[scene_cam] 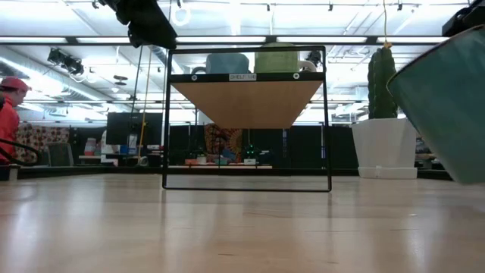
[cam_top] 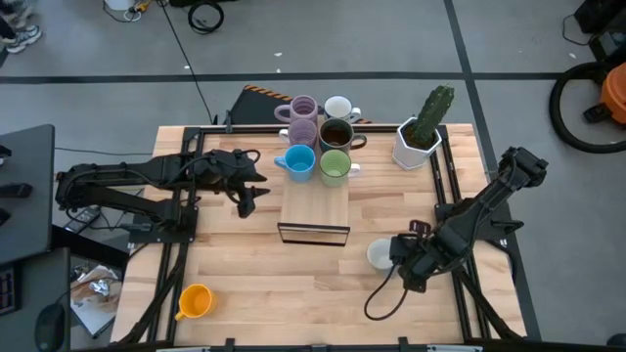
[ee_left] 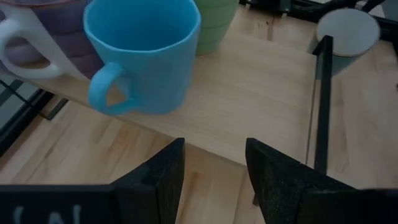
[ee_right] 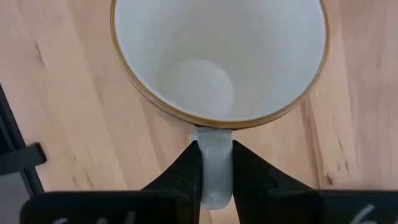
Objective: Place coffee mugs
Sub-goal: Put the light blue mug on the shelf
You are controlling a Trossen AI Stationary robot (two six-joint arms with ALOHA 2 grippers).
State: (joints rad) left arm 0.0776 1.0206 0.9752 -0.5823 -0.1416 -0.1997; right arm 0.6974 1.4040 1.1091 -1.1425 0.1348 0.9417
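Note:
Six mugs stand on the wooden shelf (cam_top: 315, 200): two lilac (cam_top: 302, 119), one white (cam_top: 338, 107), one dark brown (cam_top: 335, 132), one blue (cam_top: 296, 161) and one green (cam_top: 335, 167). An orange mug (cam_top: 196, 301) stands on the table near its near left corner. My right gripper (cam_top: 396, 256) is shut on a blue-green mug (cam_top: 380, 254) with a white inside and a brown rim, right of the shelf. My left gripper (cam_top: 246, 200) hangs open at the shelf's left edge, close to the blue mug (ee_left: 146, 53), touching nothing. My right gripper pinches the blue-green mug's handle (ee_right: 216, 163) between its two fingers, which come from the table's right side and slant downward. The mug's mouth faces up toward the wrist camera. In the low view the mug (scene_cam: 447, 106) is tilted. Whether its base touches the table I cannot tell.
A white faceted planter with a cactus (cam_top: 421, 132) stands at the far right of the table. The shelf's black wire frame (scene_cam: 246, 186) rests on the table's middle. Bare wood lies along the near side between the orange mug and the right arm.

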